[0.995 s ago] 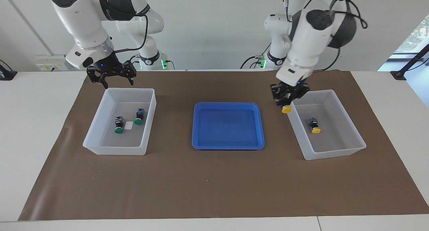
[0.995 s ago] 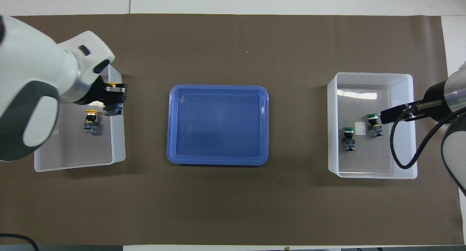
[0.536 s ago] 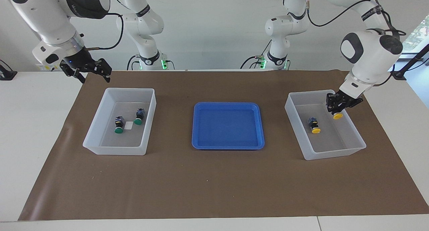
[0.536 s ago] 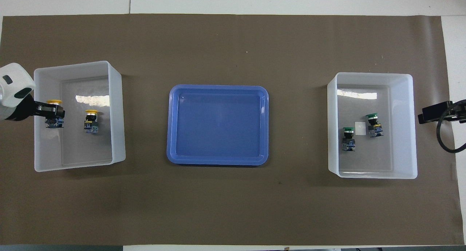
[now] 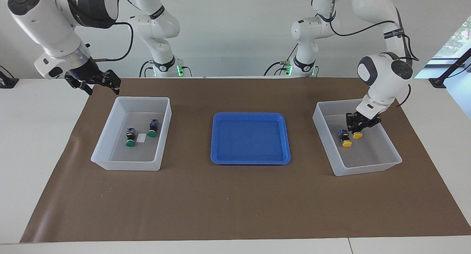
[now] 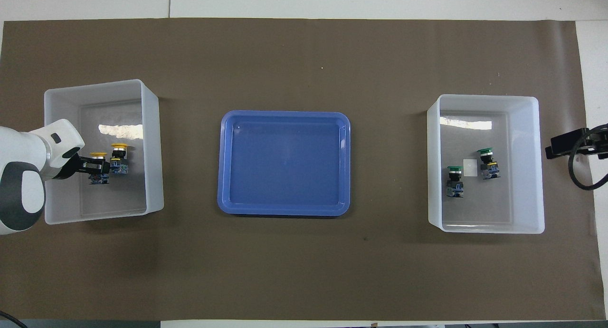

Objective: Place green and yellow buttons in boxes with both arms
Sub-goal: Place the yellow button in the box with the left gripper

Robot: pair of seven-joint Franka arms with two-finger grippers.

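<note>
**Second yellow button low in its box**

Taking the blue tray (image 5: 250,138) as landmark: toward the right arm's end, the right gripper (image 5: 96,81) hangs open beside a box (image 5: 110,129) holding two green buttons (image 5: 130,137). Toward the left arm's end, the left gripper (image 5: 355,127), inside the other box (image 5: 382,162), is around a yellow button (image 5: 357,135) beside another yellow button (image 5: 345,137); whether it grips, I cannot tell.

a white table (image 5: 40,136) carries a brown mat (image 5: 235,202) that covers most of it. on the mat lie a blue tray (image 5: 250,160) in the middle and two white boxes, one (image 5: 106,143) toward the right arm's end, one (image 5: 382,165) toward the left arm's end.
</note>
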